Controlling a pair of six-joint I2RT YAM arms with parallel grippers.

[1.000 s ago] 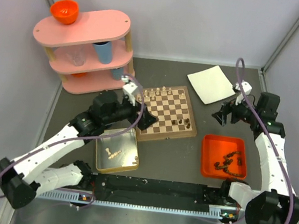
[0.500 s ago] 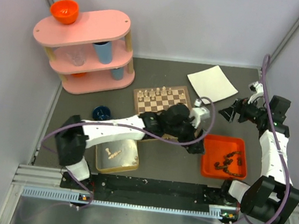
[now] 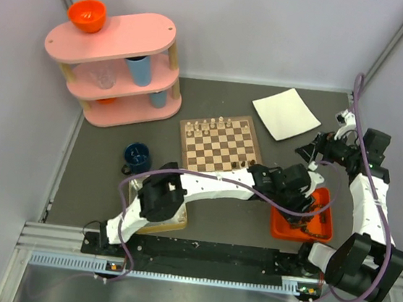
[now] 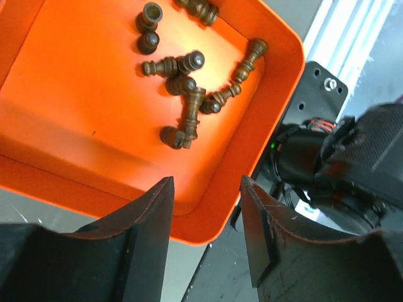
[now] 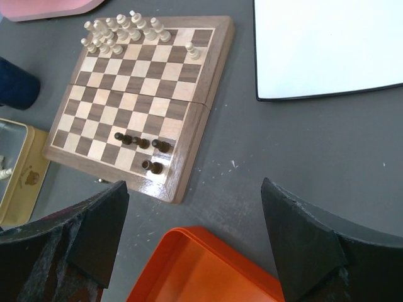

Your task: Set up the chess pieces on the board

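The board (image 3: 220,147) is set on the tabletop (image 3: 97,175), a shelf unit (image 3: 116,68) behind-left of it and a plate (image 3: 286,113) behind-right. Chess pieces (image 4: 182,94) are held in a tray (image 4: 63,113) to its near right; a tin (image 5: 22,179) is set to its near left.

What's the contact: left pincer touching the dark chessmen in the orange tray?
Apart. Left wrist view: left pincer hangs short of dark chessmen, bare orange tray floor between.

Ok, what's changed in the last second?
The left gripper swung from the board's near-left corner across to the orange tray and now hangs above the dark pieces lying there. Its jaws are narrowing but hold nothing. The right gripper drew back slightly to the right, open and empty. The board, its standing pieces and the silver tin stayed put.
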